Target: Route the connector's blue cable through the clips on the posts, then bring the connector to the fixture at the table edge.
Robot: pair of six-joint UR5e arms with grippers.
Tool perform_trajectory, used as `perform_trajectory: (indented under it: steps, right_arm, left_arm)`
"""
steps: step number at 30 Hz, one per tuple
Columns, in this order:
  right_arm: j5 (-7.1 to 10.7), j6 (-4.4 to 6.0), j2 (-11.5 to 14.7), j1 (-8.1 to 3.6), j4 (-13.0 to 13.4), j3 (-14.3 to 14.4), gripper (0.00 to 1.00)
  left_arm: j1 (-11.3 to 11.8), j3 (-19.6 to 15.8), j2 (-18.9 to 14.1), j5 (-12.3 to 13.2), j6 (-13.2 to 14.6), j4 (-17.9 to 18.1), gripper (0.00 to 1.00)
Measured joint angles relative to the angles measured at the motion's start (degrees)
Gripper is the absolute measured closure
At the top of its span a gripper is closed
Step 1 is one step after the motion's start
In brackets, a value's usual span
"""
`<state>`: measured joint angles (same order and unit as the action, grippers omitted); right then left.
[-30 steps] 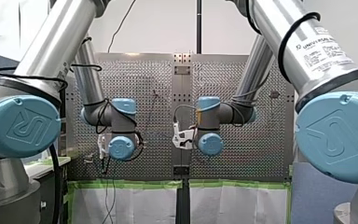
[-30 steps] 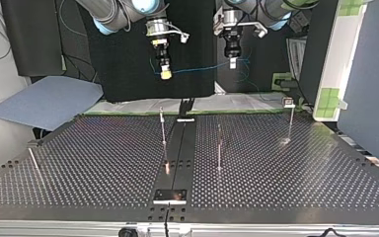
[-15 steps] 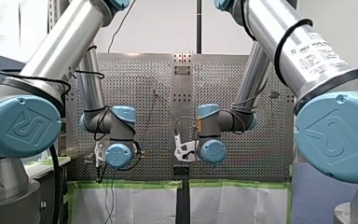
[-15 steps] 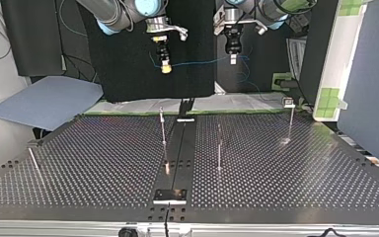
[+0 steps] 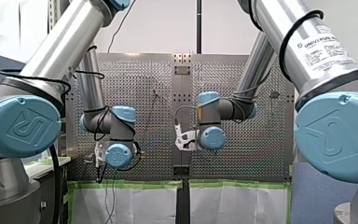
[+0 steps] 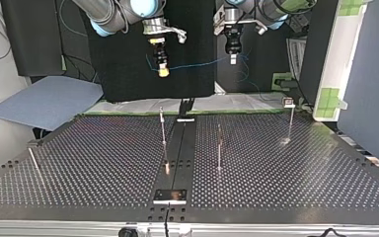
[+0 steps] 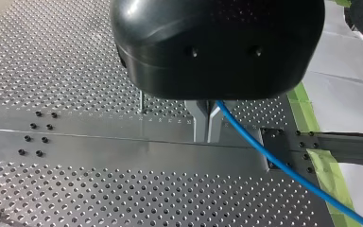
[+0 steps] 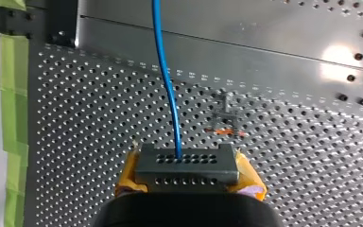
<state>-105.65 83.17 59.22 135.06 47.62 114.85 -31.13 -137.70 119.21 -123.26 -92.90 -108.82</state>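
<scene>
Grey connector (image 8: 187,163) clamped between yellow pads (image 8: 249,178) of my right end effector (image 8: 188,174), held above the perforated surface (image 6: 296,187), its blue cable (image 6: 197,64) strung across to my left end effector (image 7: 207,124), metal fingers (image 7: 197,118) pinched narrow on it, posts (image 6: 163,129) standing below.

A perforated metal table (image 6: 79,163) filled the lower half of the top view, with a dark flat strip (image 6: 180,148) running up its middle. A blue-grey sheet (image 6: 44,101) lay at the left of that frame, beyond the table's edge, and a black cloth (image 6: 128,74) hung at the upper middle. In the front view, green tape (image 5: 135,184) edged white sheeting (image 5: 140,205) along the bottom.
</scene>
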Motion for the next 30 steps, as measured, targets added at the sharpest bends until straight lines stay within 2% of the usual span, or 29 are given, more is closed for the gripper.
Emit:
perform_trajectory:
  steps: [7, 15, 19, 22, 25, 30]
  right_arm:
    - [0.0, -0.01, 3.21, -0.01, -3.51, -0.01, 1.0]
    - [0.07, 0.11, 3.96, -0.13, -6.17, -0.15, 1.0]
    - [0.22, 1.22, 5.07, -0.31, -7.41, -1.16, 1.0]
    - [1.04, 2.71, 6.58, -0.43, -8.39, -1.73, 1.0]
    - [2.17, 4.14, 8.02, -0.68, -8.25, -1.89, 1.0]
    - [3.3, 6.39, 10.25, -1.03, -8.91, -2.12, 1.0]
  left_arm:
    - [0.0, 0.0, 0.0, 0.0, 0.0, 0.0, 1.0]
    - [0.37, 0.29, -0.67, -0.25, -0.68, -0.69, 1.0]
    - [0.47, 1.51, -2.37, -0.74, -2.37, -2.37, 1.0]
    - [0.76, 2.17, -3.68, -0.33, -3.68, -3.66, 1.0]
    - [1.1, 3.16, -4.97, 0.23, -4.92, -4.97, 1.0]
    - [1.53, 5.43, -7.46, 0.27, -5.9, -7.45, 1.0]
